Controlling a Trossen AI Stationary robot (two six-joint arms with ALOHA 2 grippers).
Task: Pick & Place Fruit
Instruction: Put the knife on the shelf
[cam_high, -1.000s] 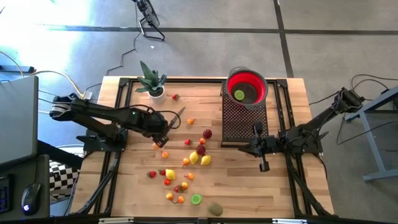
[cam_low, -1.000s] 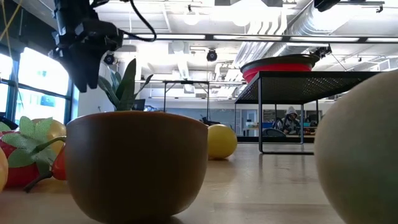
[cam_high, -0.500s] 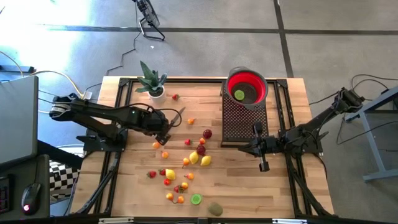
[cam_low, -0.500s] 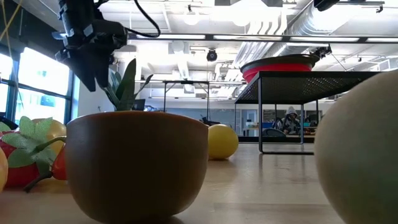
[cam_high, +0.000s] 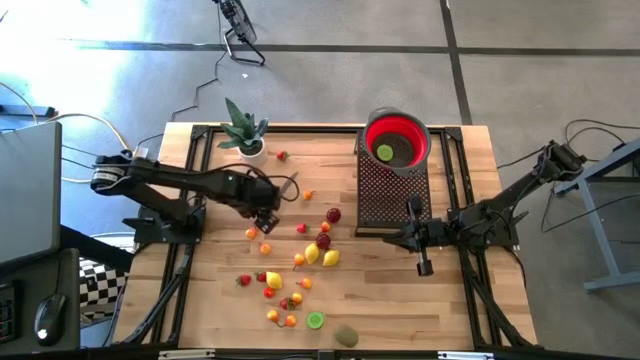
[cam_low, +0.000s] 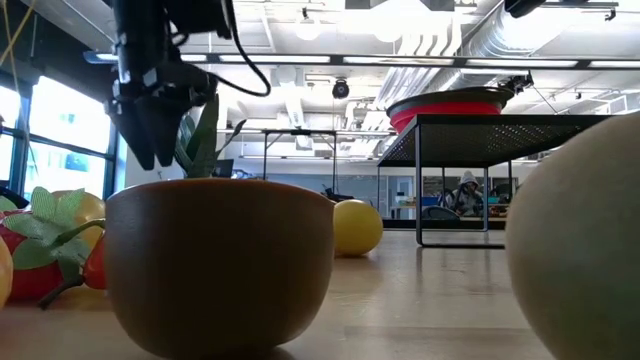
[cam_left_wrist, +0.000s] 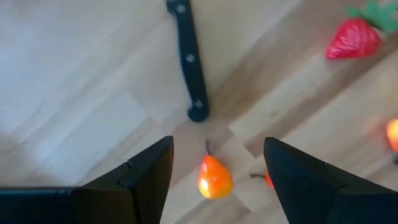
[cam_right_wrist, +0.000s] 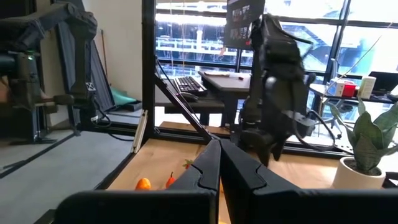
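Two containers noted; no readable writing or labels on either. Red bowl (cam_high: 397, 141) sits on top of a black mesh stand (cam_high: 392, 193) at the table's far right-centre; one green fruit (cam_high: 385, 153) lies inside it. White pot (cam_high: 252, 148) with a green spiky plant (cam_high: 241, 126) stands at the far left of the table (cam_high: 450, 310).

Remaining fruit (cam_high: 300, 255) scattered loose on the wood between the arms: red, orange, yellow and green pieces, most of them in the middle and near half.

Left gripper (cam_high: 266, 214) hangs above the table left of centre, fingers apart, nothing between them. Left wrist view: a small orange fruit (cam_left_wrist: 214, 177) lies on the wood in the gap between the fingers (cam_left_wrist: 149, 171), just beside the end of a dark-handled knife (cam_left_wrist: 188, 61); a strawberry (cam_left_wrist: 354, 38) lies apart.

Right gripper (cam_high: 421, 262) waits beside the mesh stand, fingers pressed together, holding nothing.
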